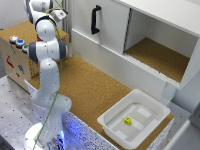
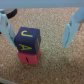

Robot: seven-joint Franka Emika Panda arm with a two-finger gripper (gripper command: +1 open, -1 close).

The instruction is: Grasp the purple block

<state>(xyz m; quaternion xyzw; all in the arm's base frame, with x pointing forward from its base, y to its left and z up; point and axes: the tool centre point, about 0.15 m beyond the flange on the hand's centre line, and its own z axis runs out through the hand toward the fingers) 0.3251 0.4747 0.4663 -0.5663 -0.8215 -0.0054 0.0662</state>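
1. The claw [image 2: 39, 31] is released, its two fingers [image 2: 7, 27] spread wide and touching nothing.
2. The purple block [image 2: 28, 39] sits between them, nearer the nine o'clock finger.
3. It is stacked atop a pink block [image 2: 28, 56] on cork [image 2: 55, 65].

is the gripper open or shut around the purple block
Open. In the wrist view the two fingers stand wide apart on either side of the purple block, touching nothing; the block sits on top of a pink block.
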